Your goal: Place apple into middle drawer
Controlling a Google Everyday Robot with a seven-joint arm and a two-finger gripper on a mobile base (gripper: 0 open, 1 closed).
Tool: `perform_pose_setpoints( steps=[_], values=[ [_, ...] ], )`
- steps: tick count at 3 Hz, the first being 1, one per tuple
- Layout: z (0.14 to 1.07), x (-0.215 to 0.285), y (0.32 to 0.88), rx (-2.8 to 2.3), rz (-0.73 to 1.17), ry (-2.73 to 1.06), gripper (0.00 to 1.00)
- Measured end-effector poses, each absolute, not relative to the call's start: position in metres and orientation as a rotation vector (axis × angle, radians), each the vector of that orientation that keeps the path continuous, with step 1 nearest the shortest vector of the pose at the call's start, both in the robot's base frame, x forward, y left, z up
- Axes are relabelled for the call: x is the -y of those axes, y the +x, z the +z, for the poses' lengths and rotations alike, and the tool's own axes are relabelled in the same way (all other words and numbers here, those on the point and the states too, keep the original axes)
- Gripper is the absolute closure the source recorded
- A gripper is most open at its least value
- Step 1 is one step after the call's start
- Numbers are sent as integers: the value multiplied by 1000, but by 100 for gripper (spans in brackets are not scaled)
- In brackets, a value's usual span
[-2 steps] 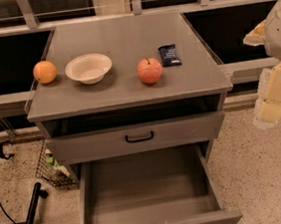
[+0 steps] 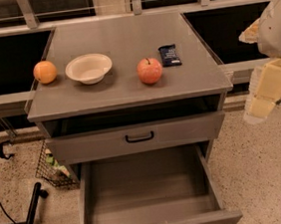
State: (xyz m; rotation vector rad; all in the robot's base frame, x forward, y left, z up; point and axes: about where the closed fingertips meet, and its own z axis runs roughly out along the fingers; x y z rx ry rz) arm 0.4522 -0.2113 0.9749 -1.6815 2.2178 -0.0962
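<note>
Little has changed in the last instant: the cream-coloured blocky gripper at the right edge of the frame has edged slightly left, while everything on the grey cabinet top sits just where it did. The round red apple with a yellowish blush stands right of centre on that top, untouched, between a shallow cream bowl to its left and a small dark snack packet just beside it to the upper right; a smooth orange fruit rests at the top's left edge. Whether the gripper is released or clenched I cannot tell, but it carries nothing and hangs well apart from the apple. Low in the frame the wide grey middle drawer stands pulled out with a bare floor, below the drawer front with a black bar handle. The small shift reads as the start of a reach — the pick itself is not yet done.
</note>
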Motion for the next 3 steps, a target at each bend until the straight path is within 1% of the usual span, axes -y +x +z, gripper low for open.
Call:
perform_pose_setpoints(
  steps=[1, 2, 3],
  values=[
    [968, 203, 482, -2228, -65, -1617, 0],
    [955, 180, 529, -2236, 7, -1531, 0],
    [945, 162, 560, -2230, 59, -1472, 0]
  ],
)
